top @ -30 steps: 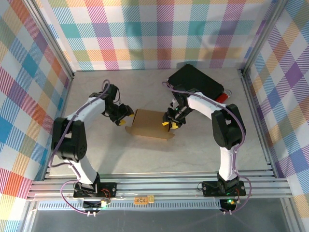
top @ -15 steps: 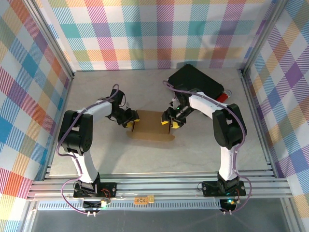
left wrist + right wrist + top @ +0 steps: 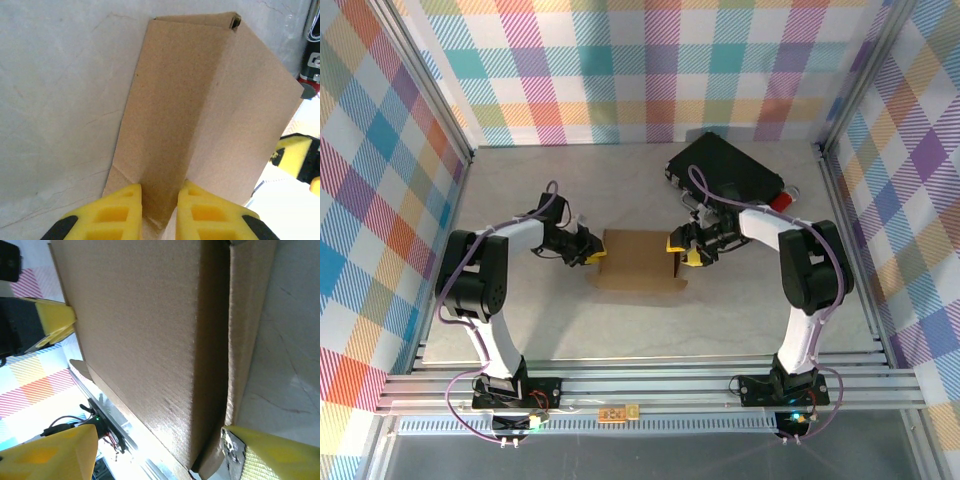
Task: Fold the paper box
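Observation:
The paper box (image 3: 638, 262) is plain brown cardboard lying low on the table's middle. My left gripper (image 3: 590, 256) is at its left edge. In the left wrist view the cardboard (image 3: 200, 100) runs away from me, and a folded edge of it sits pinched in my left gripper (image 3: 159, 192) between the yellow fingers (image 3: 122, 210). My right gripper (image 3: 682, 252) is at the box's right edge. In the right wrist view the box (image 3: 150, 330) fills the space in front of my right gripper (image 3: 155, 442), whose fingers (image 3: 275, 455) stand wide apart, open round the box's side.
A black rectangular case (image 3: 725, 172) lies at the back right, behind my right arm, with a red object (image 3: 780, 200) beside it. Plaid walls close the table on three sides. An aluminium rail (image 3: 650, 385) runs along the near edge.
My left gripper came in to the box's left edge and closed on it. My right gripper opened wider and drew slightly to the right. The box now lies straighter.

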Action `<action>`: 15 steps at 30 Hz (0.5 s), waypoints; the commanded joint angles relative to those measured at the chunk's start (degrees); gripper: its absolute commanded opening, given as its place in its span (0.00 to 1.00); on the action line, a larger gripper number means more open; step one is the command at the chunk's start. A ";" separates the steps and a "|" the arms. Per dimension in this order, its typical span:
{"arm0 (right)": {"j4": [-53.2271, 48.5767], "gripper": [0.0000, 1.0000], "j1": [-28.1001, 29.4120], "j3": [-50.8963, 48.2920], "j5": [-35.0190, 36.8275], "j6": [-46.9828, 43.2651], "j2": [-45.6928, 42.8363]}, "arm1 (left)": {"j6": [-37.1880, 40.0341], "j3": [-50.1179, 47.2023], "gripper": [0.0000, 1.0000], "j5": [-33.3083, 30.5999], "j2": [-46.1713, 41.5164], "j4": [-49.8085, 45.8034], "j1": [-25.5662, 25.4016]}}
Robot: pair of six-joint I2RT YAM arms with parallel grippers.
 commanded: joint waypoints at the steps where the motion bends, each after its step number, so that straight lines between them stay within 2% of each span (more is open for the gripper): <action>1: 5.20 0.69 -1.92 -3.68 -1.72 1.44 -1.55 | 1.72 -2.73 0.06 -3.61 1.83 -3.89 2.10; 8: 6.25 0.71 -2.36 1.84 -10.15 8.73 -6.76 | 2.00 -2.65 0.06 -3.03 1.77 -4.49 2.11; 12: -4.58 0.71 -2.60 7.18 -2.23 3.56 -5.37 | 1.92 -2.09 0.03 -3.45 1.66 -4.78 2.11; 15: -2.81 0.71 -4.11 4.75 -0.97 2.49 -3.00 | 2.32 -2.73 0.00 -3.54 1.86 -4.71 2.13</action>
